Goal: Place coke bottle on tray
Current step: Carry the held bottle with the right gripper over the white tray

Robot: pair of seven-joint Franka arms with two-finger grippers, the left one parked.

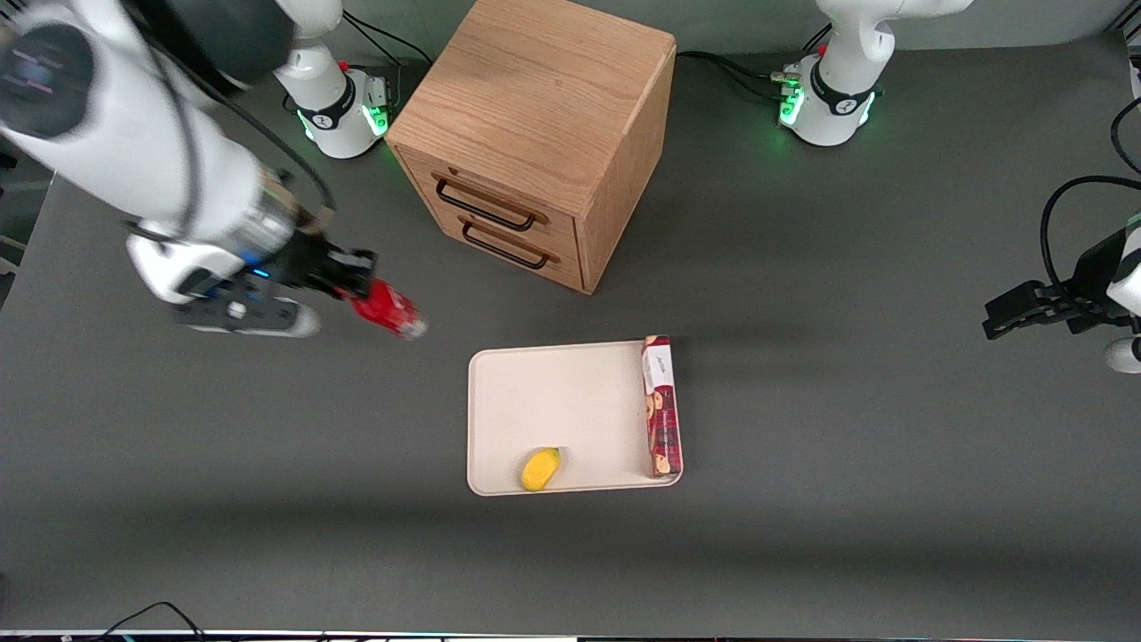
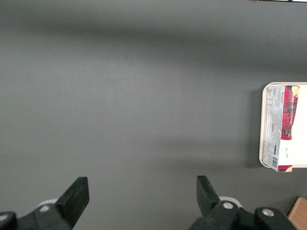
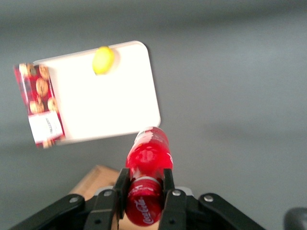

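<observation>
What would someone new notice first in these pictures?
The gripper holds a small slim red coke bottle in its fingers, above the grey table toward the working arm's end. Beside it lies a flat cream-white tray bearing a yellow fruit and a long red biscuit box.

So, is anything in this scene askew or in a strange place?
Only slightly. The biscuit box overhangs the tray rim toward the wooden cabinet. The coke bottle is tilted in the gripper, off the tray, toward the working arm's end. The yellow fruit looks fine.
</observation>
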